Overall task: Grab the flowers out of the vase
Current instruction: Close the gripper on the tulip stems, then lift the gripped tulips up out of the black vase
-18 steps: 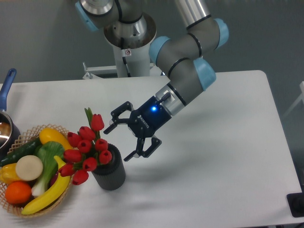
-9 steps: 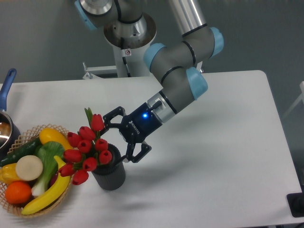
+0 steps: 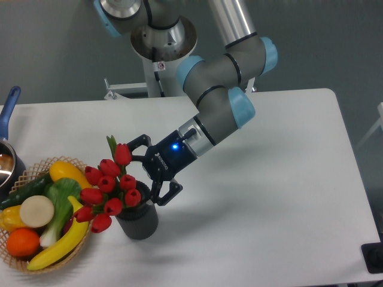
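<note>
The flowers (image 3: 109, 190) sit in the vase (image 3: 138, 219), buds leaning out to the left over the rim toward the basket (image 3: 36, 179); the vase stands on the surface (image 3: 269, 197) just right of that basket; nothing has lifted yet. My gripper (image 3: 145, 170) has its jaws spread wide, holding nothing; one finger reaches behind the top bud, the other hangs just over the vase's right rim. Over the last second I have brought the arm (image 3: 215, 113) leftward and slightly down, so the jaws that were well clear to the right of the bunch are now right against it; the buds and vase have not shifted in that time. I judge this still part of the approach: the jaws bracket the right side of the bunch but I cannot tell whether the stems lie between them; the lower finger looks close to the rim, so closing here might catch the vase or crush buds; I would want the stems inside first. A blue-handled pot (image 3: 7, 137) sits at the far left edge.
</note>
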Robot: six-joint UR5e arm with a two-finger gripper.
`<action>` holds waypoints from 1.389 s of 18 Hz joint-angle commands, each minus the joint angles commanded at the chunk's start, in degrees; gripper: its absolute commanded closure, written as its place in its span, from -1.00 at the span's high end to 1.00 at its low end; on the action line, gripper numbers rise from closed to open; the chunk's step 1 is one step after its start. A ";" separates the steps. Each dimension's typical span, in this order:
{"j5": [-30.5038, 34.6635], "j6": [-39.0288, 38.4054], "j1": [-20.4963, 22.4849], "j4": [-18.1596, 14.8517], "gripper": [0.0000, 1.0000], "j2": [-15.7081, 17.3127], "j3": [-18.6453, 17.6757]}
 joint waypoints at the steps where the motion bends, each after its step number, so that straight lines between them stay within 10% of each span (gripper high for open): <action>1: 0.00 0.00 0.00 0.00 0.42 0.09 0.00; 7: 0.53 -1.14 0.35 -0.09 -0.51 0.70 -0.62; 25: -0.09 -7.02 2.99 -0.09 -0.65 4.57 -0.18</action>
